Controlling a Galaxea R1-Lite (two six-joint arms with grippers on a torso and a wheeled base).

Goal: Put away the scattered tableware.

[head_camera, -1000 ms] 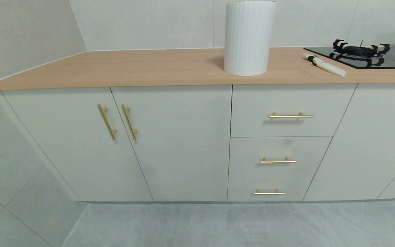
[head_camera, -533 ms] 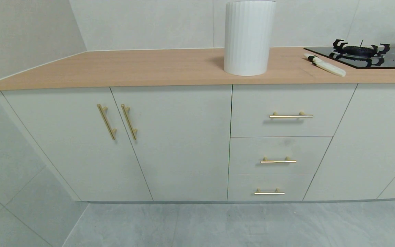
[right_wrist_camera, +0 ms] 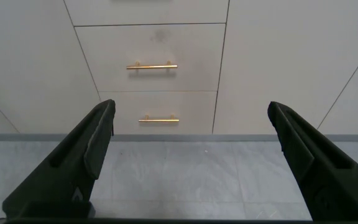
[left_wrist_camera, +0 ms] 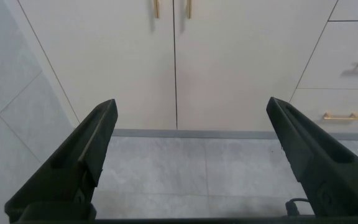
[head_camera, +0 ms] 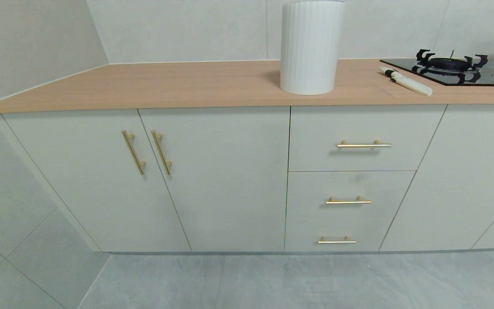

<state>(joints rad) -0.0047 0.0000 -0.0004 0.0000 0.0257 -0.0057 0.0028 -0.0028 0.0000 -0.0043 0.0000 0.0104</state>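
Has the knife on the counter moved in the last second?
No. The knife lies in the same spot beside the hob, at its near corner.

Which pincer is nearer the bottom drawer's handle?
Right. The right pincer faces the drawers, with the bottom drawer's handle straight ahead of it. The left pincer faces the double cabinet doors instead, farther from that handle.

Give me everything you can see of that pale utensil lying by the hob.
The pale utensil looks like a knife: a long cream body with a dark band near its far end, plastic or ceramic by its look. It lies flat and slantwise on the wooden countertop, close along the left edge of the black hob, well apart from the white ribbed container. Nothing holds it.
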